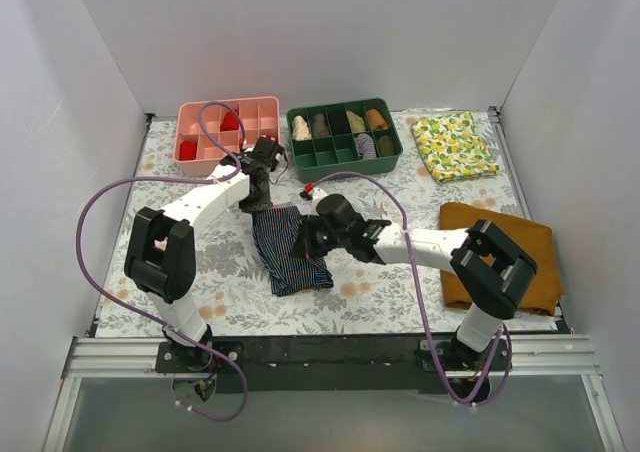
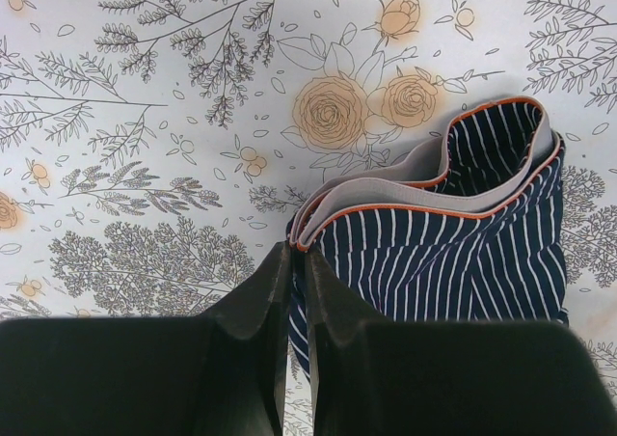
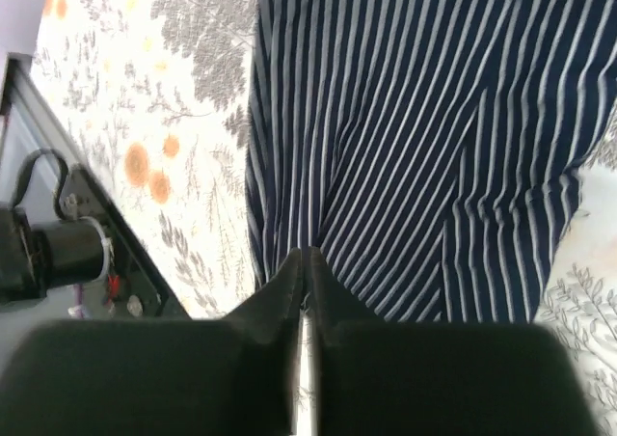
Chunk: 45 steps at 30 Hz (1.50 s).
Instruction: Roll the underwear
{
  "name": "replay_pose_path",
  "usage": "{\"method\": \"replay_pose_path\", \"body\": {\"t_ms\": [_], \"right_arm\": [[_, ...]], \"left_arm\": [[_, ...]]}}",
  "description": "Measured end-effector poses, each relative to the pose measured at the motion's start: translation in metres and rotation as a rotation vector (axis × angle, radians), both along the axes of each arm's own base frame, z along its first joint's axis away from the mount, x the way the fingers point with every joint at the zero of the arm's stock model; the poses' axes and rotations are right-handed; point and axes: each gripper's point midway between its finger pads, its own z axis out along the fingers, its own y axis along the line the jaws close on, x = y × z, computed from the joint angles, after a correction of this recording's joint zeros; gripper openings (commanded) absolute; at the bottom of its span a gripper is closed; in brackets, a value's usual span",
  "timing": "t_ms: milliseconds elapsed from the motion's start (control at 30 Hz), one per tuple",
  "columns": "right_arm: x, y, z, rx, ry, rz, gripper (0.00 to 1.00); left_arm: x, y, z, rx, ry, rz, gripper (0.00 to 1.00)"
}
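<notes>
Left gripper (image 2: 297, 253): jaws nearly together, pinching the corner of the underwear (image 2: 443, 253). A strip of striped cloth shows between the two black fingers (image 2: 255, 306). The grey waistband with orange piping starts at the tips and curves away ahead and to their right, standing open in a loop. Bare floral tablecloth (image 2: 145, 118) lies ahead and to the left of the jaws.

Right gripper (image 3: 305, 255): jaws drawn close, only a thin slit between them. The tips sit at the edge of the striped cloth (image 3: 415, 118), which spreads ahead and to their right. Cannot tell whether any cloth is caught between them. Left of the jaws: printed tablecloth, then the dark rail at the table edge (image 3: 87, 262).

Top view: the underwear (image 1: 288, 257) lies folded into a narrow panel on the table (image 1: 230, 292), between the two arms. The left gripper (image 1: 262, 207) is at its far left corner, the right gripper (image 1: 312, 242) at its right edge. The two sets of jaws are near each other, not touching.

Beyond the left jaws: pink divided tray (image 1: 190, 137) with red items in some cells. Beyond the right jaws: green divided tray (image 1: 344, 157) with rolled cloths in several cells. Lemon-print cloth (image 1: 455, 144) lies flat to the right of the green tray. Mustard-brown cloth (image 1: 535, 247) lies to the right of the right jaws, partly under the right arm's elbow.
</notes>
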Motion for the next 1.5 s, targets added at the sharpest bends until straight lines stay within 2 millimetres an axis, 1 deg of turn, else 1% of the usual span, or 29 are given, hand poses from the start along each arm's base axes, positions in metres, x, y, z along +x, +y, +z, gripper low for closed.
{"method": "replay_pose_path", "body": {"t_ms": [33,67,133,167,233,300,400,500,633,700,767,933,1000,1133,1233,1333,1500], "right_arm": [[0.006,-0.001,-0.003,-0.021,0.0,-0.005,0.01],[0.016,0.005,-0.003,-0.028,-0.007,-0.011,0.01],[0.046,0.014,-0.012,-0.039,-0.025,-0.035,0.01],[0.06,0.013,-0.022,-0.057,-0.021,-0.05,0.01],[0.076,0.009,-0.038,-0.081,-0.009,-0.068,0.01],[0.088,0.011,-0.045,-0.089,-0.002,-0.078,0.01],[0.1,0.021,-0.044,-0.057,-0.004,-0.063,0.01],[0.1,0.029,-0.039,-0.018,-0.008,-0.039,0.01],[0.102,0.039,-0.031,0.03,-0.017,-0.014,0.01],[0.105,0.046,-0.034,0.042,-0.014,-0.004,0.01],[0.108,0.051,-0.04,0.044,-0.006,0.001,0.01],[0.11,0.055,-0.059,0.03,0.03,0.001,0.01],[0.11,0.057,-0.06,0.033,0.036,0.007,0.01],[0.11,0.061,-0.055,0.061,0.029,0.027,0.01],[0.107,0.057,-0.055,0.074,0.023,0.03,0.01],[0.098,0.039,-0.055,0.06,0.035,0.021,0.01],[0.095,0.018,-0.041,0.057,0.008,-0.019,0.01]], "left_arm": [[0.0,0.0,0.0,0.0,0.0,0.0,0.04],[0.0,0.0,0.0,0.0,0.001,0.0,0.03],[0.0,-0.001,0.001,-0.002,0.0,-0.001,0.04],[0.001,-0.001,0.003,-0.006,-0.002,-0.002,0.04],[0.002,-0.003,0.004,-0.012,-0.005,-0.003,0.04],[0.002,-0.004,0.004,-0.016,-0.003,-0.004,0.04],[0.003,-0.005,0.006,-0.024,-0.006,-0.004,0.04],[0.005,-0.007,0.01,-0.03,-0.016,0.0,0.04],[0.006,-0.007,0.009,-0.031,-0.015,0.002,0.04],[0.006,-0.007,0.008,-0.03,-0.012,0.003,0.04],[0.006,-0.007,0.007,-0.029,-0.01,0.003,0.04],[0.005,-0.007,0.009,-0.029,-0.007,0.003,0.04],[0.007,-0.008,0.011,-0.035,-0.009,0.003,0.04],[0.01,-0.011,0.014,-0.045,-0.017,0.004,0.04],[0.011,-0.012,0.013,-0.044,-0.014,0.005,0.04],[0.011,-0.012,0.012,-0.043,-0.011,0.006,0.04],[0.013,-0.013,0.01,-0.043,-0.007,0.011,0.04]]}}
